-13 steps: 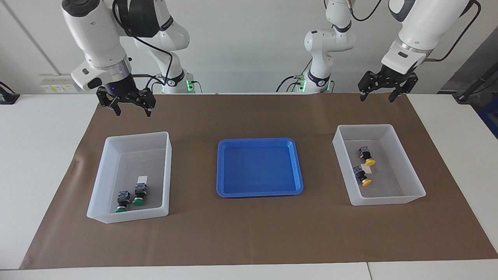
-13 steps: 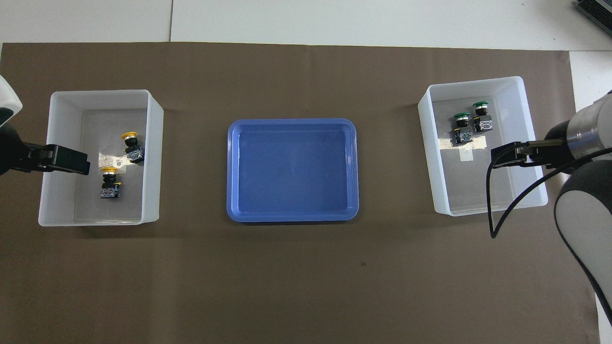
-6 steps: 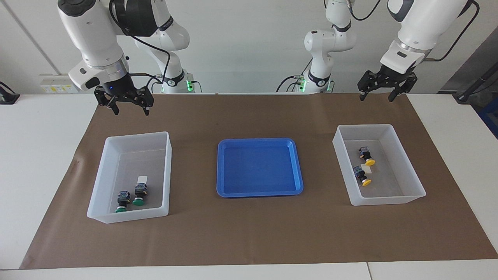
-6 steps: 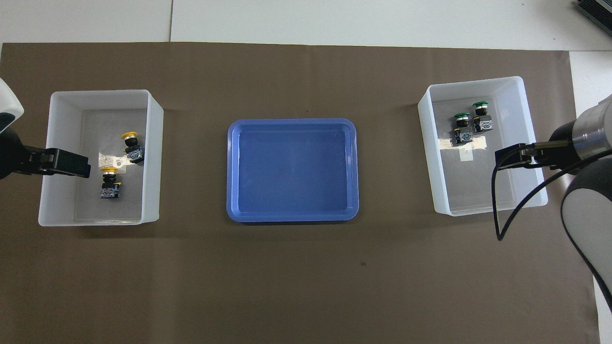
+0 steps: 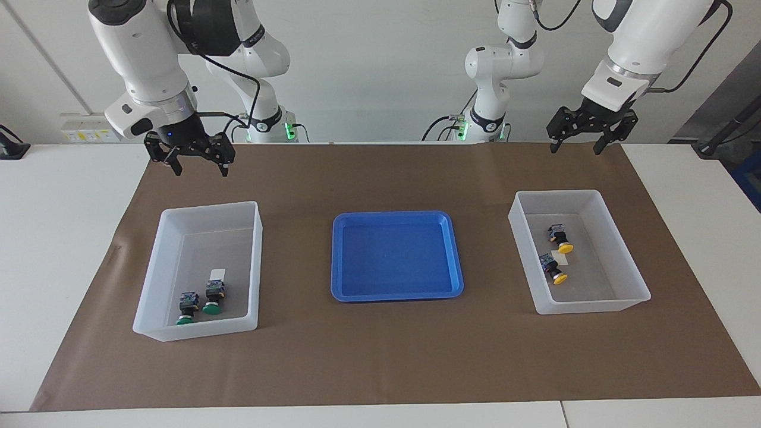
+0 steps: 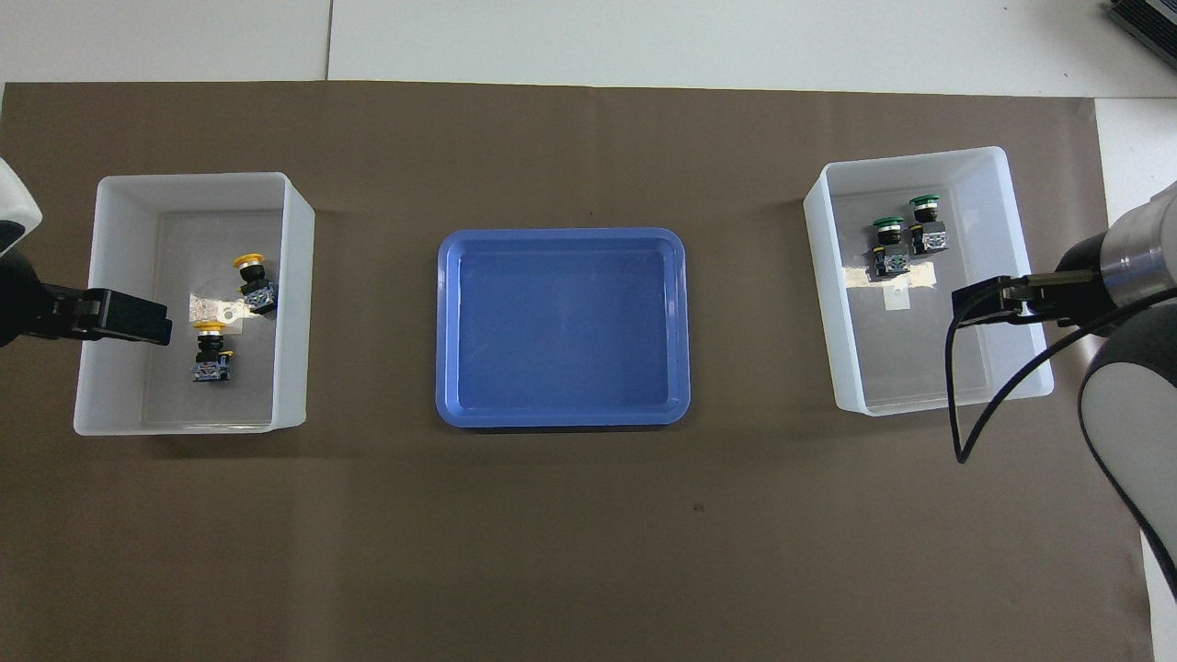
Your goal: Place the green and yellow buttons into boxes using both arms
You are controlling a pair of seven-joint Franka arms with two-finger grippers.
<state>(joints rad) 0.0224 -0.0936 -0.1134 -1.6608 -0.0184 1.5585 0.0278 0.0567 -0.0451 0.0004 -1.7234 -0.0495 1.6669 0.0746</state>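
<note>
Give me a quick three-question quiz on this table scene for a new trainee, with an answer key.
1. True or false: both green buttons lie in the box at the right arm's end of the table.
2. Which holds no buttons? A) blue tray B) box at the left arm's end
3. Fill in: the left gripper and right gripper are both ____.

Key
1. True
2. A; that box holds the two yellow buttons.
3. Open; each is raised, holding nothing.

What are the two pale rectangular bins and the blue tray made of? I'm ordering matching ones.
The two translucent white bins: likely matte plastic; their walls look milky. The shallow blue tray: probably moulded plastic, smooth and slightly glossy, with rounded corners.
</note>
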